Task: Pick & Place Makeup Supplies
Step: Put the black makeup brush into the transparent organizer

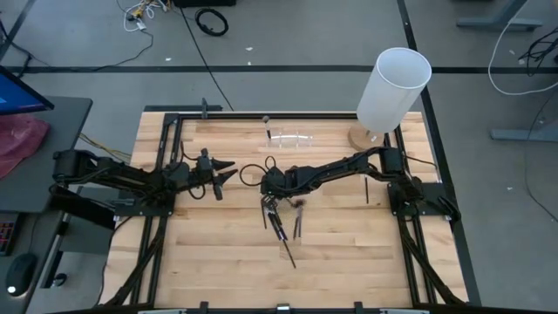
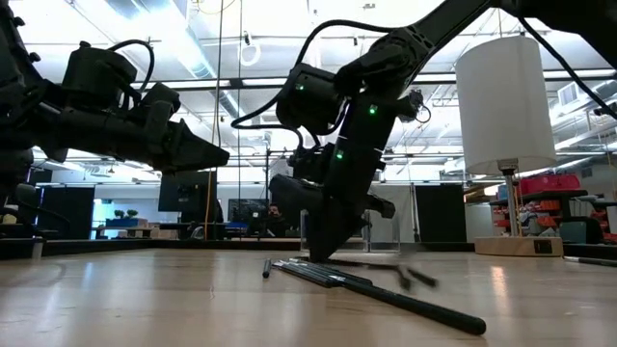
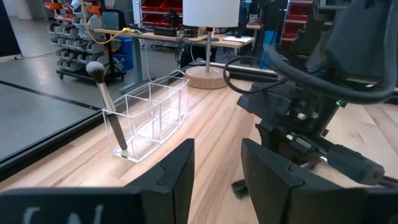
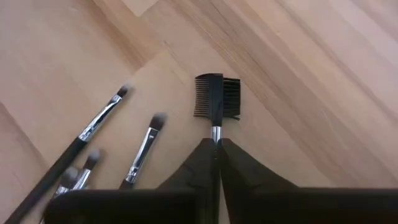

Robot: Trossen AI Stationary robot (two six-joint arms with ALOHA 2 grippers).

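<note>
Several thin black makeup brushes (image 4: 99,119) with silvery ferrules lie flat on the wooden table (image 1: 349,253) at mid table (image 1: 281,225). Among them is a black comb-and-brush tool (image 4: 216,96). My right gripper (image 4: 217,146) reaches down onto it from the right and is shut on it (image 2: 316,255). My left gripper (image 3: 217,158) hangs level over the table's left part (image 1: 222,174), open, with nothing between its fingers. Another brush (image 3: 106,106) stands in the clear holder (image 3: 152,115) at the far edge. My right gripper pinches the comb tool between its two fingers just behind the silvery ferrule (image 4: 216,132). The fingers slant steeply down from above. The comb head lies flat on the table beyond the fingertips; the fingers hide the handle.
A tall white cylinder lamp (image 1: 394,87) on a round wooden base stands at the far right corner. The clear holder (image 1: 295,137) sits at the far edge's middle. A black frame borders the table. Bare wood shows near the front edge.
</note>
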